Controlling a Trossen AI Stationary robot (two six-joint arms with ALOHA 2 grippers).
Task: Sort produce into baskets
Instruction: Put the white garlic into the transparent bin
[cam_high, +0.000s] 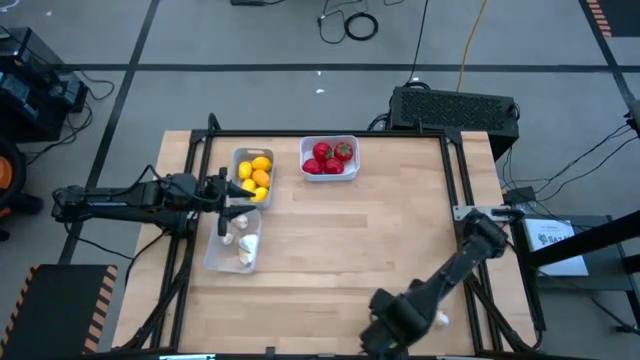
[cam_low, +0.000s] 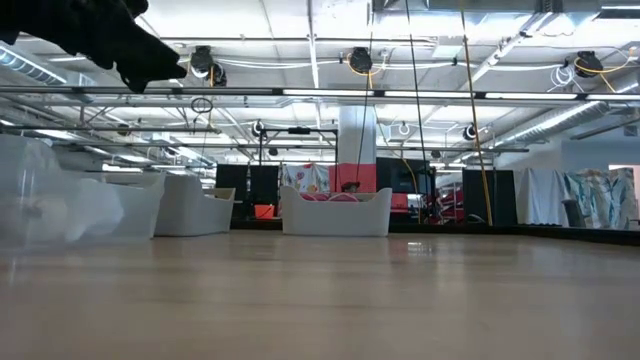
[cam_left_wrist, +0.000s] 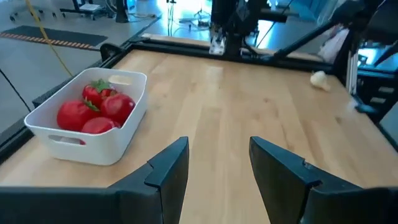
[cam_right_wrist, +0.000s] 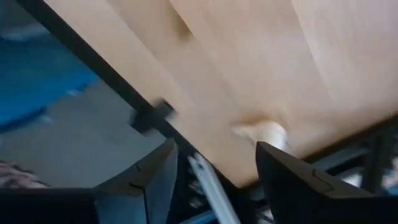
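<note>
The left gripper (cam_high: 232, 205) was found at the table's left side, high above the clear plastic basket (cam_high: 221, 256), which held several whitish garlic bulbs (cam_high: 247, 243). In its wrist view its two dark fingers (cam_left_wrist: 169, 168) were seen standing apart with nothing between them.

Just behind that basket, the grey rectangular basket (cam_high: 238, 160) was recorded holding yellow and orange lemon-like fruits (cam_high: 257, 177). Further right, at the back of the light wooden table (cam_high: 380, 230), the white round-cornered basket (cam_high: 329, 141) was noted with red round fruits with green tops (cam_high: 331, 158) inside it.

A black box with a grille (cam_high: 455, 108) was observed beyond the table's far right corner.

The right gripper (cam_high: 425, 318) was located at the table's near edge, right of centre, angled down over the rim. One loose whitish garlic bulb (cam_right_wrist: 261, 132) was seen lying on the wood just at that edge, close ahead of the fingers (cam_right_wrist: 292, 174); these were parted and held nothing. In the high view the same bulb (cam_high: 441, 319) was seen just beside the gripper.
</note>
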